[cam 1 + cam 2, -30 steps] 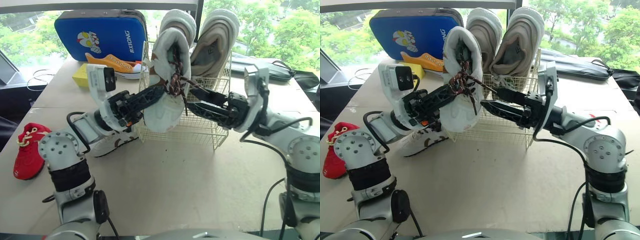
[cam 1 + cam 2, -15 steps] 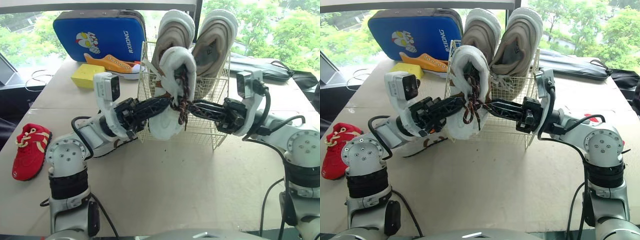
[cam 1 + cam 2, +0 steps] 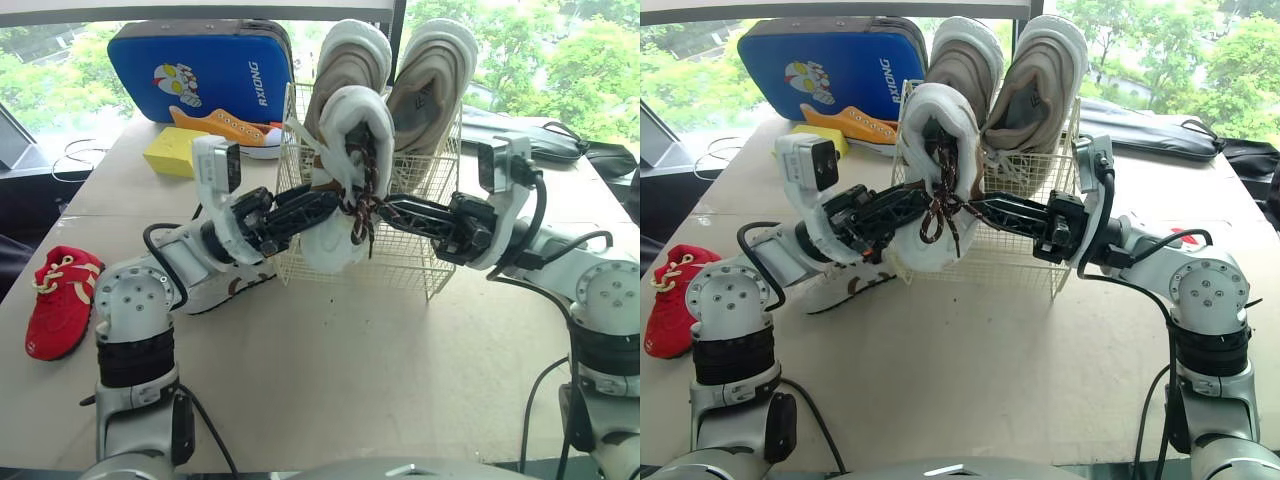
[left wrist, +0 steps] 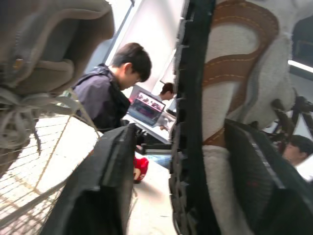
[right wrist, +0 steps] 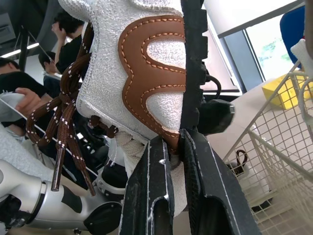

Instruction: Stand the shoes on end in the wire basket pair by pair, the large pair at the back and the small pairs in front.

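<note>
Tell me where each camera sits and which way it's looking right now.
Eye views: on the head, facing forward and down at the wire basket; both arms show, left end effector and right end effector on the white shoe.
Left wrist view: along its own fingers, the shoe's side close ahead.
Right wrist view: along its fingers pinching the shoe's edge.
All share the white shoe.

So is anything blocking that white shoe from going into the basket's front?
Nothing visible does. The white shoe, held by the right pincer, hangs at the front of the wire basket; the large pair stands only at the back.
</note>
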